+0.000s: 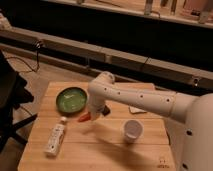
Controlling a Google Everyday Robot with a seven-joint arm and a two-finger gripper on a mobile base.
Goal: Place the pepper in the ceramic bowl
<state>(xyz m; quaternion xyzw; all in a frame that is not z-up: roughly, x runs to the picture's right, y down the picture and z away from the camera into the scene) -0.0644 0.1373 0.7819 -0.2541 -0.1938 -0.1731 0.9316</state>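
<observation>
a: where is the gripper [90, 116]?

b: over the middle of the table [100, 152], at the end of the white arm [145, 99]. the arm reaches in from the right, bends near the back of the table and turns down toward the wood.

a: is it loose or clenched?

b: clenched on the pepper [83, 119]. the pepper is a slim red-orange sliver that juts out from the tip toward the left, lying about level.

a: is the pepper on the table?

b: it looks lifted. a dark shadow lies on the wood below and to the right of it, and i see no contact with the boards.

a: and the bowl [70, 100]?

b: green and round, on the back left part of the table. i see nothing inside it. the pepper is near its front right rim but outside it, not over the dish.

a: what else is on the table?

b: a white bottle [55, 137] lies on its side at the front left, its cap end pointing toward the bowl. a white cup [132, 130] stands upright at the front right, well apart from the bowl. the gripper hangs between the bottle and the cup, nearer the bowl than either.

a: does the gripper touch the bowl?

b: no, there is bare wood between them.
</observation>
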